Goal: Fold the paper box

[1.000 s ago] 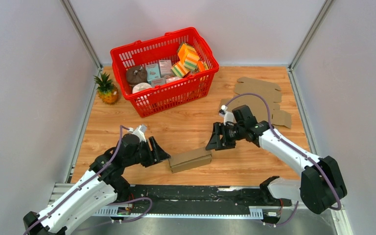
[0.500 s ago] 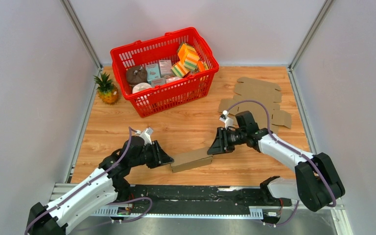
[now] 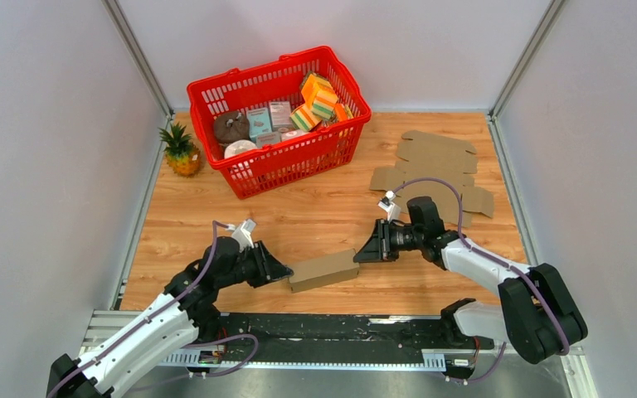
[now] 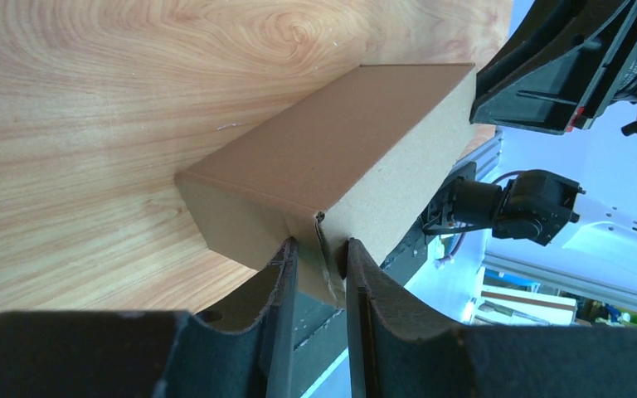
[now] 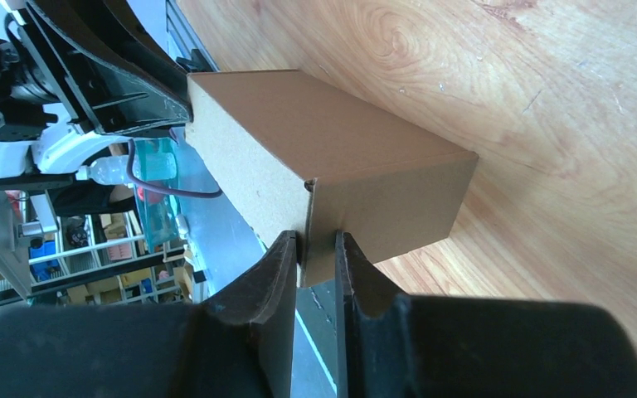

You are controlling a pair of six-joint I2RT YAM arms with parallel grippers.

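The folded brown paper box (image 3: 323, 270) lies on the wooden table near the front edge. My left gripper (image 3: 280, 272) is at its left end and my right gripper (image 3: 365, 253) at its right end. In the left wrist view the box (image 4: 332, 157) reaches away from me, and my left gripper (image 4: 319, 257) is shut on the cardboard at its near end corner. In the right wrist view my right gripper (image 5: 317, 249) is shut on the near end corner of the box (image 5: 332, 157). The box rests on the table.
A red basket (image 3: 299, 157) full of sponges and packets stands at the back. A small pineapple (image 3: 181, 151) is to its left. Flat cardboard sheets (image 3: 440, 166) lie at the back right. A black rail (image 3: 340, 327) runs along the near edge.
My left gripper has closed on the box's left end. My right gripper has come down onto the right end and closed. The box has barely shifted.
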